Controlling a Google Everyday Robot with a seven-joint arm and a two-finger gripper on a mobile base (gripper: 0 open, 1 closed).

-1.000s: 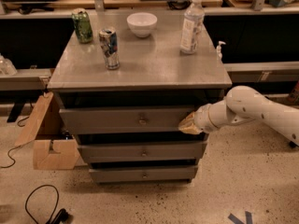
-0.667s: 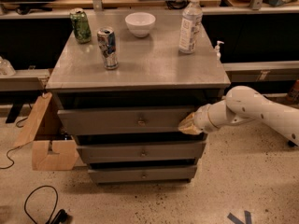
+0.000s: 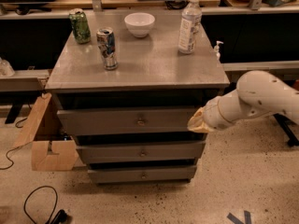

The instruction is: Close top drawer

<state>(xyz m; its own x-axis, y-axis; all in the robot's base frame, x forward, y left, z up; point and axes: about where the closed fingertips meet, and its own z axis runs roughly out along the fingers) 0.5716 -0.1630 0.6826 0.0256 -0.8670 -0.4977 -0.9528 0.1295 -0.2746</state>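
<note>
1. Camera view looks down at the front of a grey cabinet [image 3: 135,69] with three drawers stacked under a flat top.
2. The top drawer [image 3: 117,121] is the widest one with the tallest front, right under the cabinet top. It has a small metal knob [image 3: 140,121] in the middle. There's a dark band of shadow between its upper edge and the top slab. You can't see inside it from here.
3. The gripper [image 3: 198,122] comes in from the right on a chunky white arm [image 3: 254,99]. Its tan tip is a little way out from the right end of the top drawer's front. Can't tell if it's spread or pinched, it just reads as one tan lump.
4. Below that sit the middle drawer [image 3: 140,151] and the bottom drawer [image 3: 140,174], both narrower with shorter fronts. Their insides are hidden too.
5. On the cabinet top, all upright: a green can [image 3: 80,26] back left, a silver-blue can [image 3: 107,48] just in front of it, a white bowl [image 3: 140,24] at the back middle showing only plain white inside, and a clear bottle [image 3: 189,23] with a label back right. Can't tell how full it is.
6. On the floor to the left there's an open cardboard box [image 3: 46,143] beside the cabinet, contents not visible, and a black cable [image 3: 37,204] looped nearer the camera.
</note>
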